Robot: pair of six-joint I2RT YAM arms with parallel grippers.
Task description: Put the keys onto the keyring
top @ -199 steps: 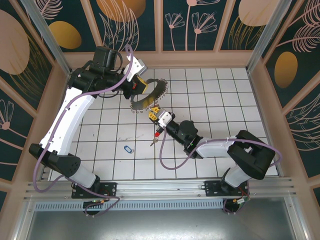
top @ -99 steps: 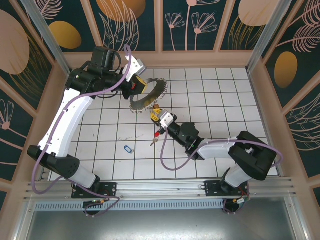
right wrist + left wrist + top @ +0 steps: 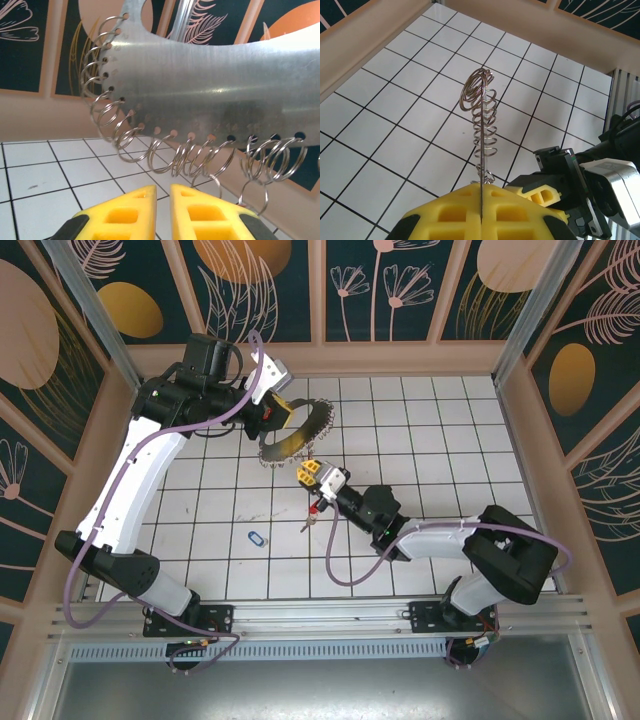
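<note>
Keyring [image 3: 210, 85] is up off the floor, its rim clamped tight in the left gripper [image 3: 481, 212], with wire loops [image 3: 150, 145] fringing its edge. Right gripper [image 3: 162, 202] sits just under those loops, tips nearly together with a slit between; can't tell if anything's pinched. Red key [image 3: 314, 512] lies by its wrist, blue key [image 3: 257, 538] well off towards the left arm's base.

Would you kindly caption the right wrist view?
The yellow-fingered right gripper sits beneath the curved silver metal keyring, its edge hung with wire loops.
</note>
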